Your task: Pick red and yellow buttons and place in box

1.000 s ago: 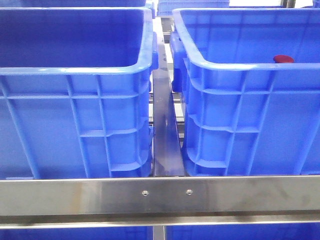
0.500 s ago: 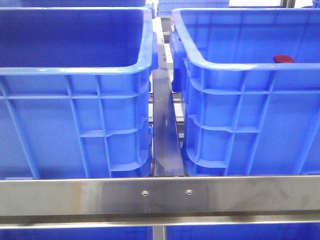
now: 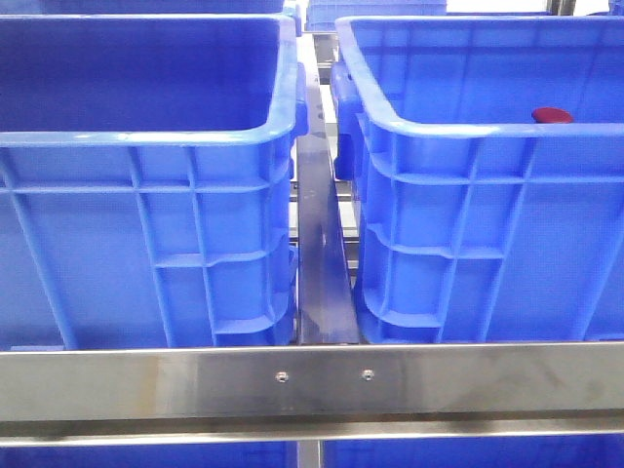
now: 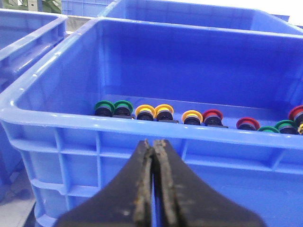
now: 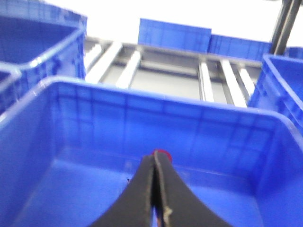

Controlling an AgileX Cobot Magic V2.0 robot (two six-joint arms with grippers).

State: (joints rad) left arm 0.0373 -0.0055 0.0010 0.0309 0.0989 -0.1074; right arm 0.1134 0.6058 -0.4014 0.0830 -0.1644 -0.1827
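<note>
In the left wrist view a blue crate (image 4: 142, 130) holds a row of buttons on its floor: yellow ones (image 4: 145, 112) (image 4: 191, 116), red ones (image 4: 213, 116) (image 4: 247, 124) and green ones (image 4: 103, 108). My left gripper (image 4: 155, 142) is shut and empty, outside the near wall below the rim. In the right wrist view my right gripper (image 5: 155, 154) is shut above the blue box (image 5: 71, 123). One dark red button (image 5: 164, 152) peeks out just past its tips, by the far wall. That button (image 3: 552, 115) also shows in the right crate (image 3: 468, 132) in the front view. No gripper shows there.
A second deep blue crate (image 3: 146, 136) stands on the left in the front view, with a steel rail (image 3: 322, 263) between the two crates and a steel bar (image 3: 312, 380) across the front. More blue crates (image 5: 175, 35) and roller rails (image 5: 206, 80) lie behind.
</note>
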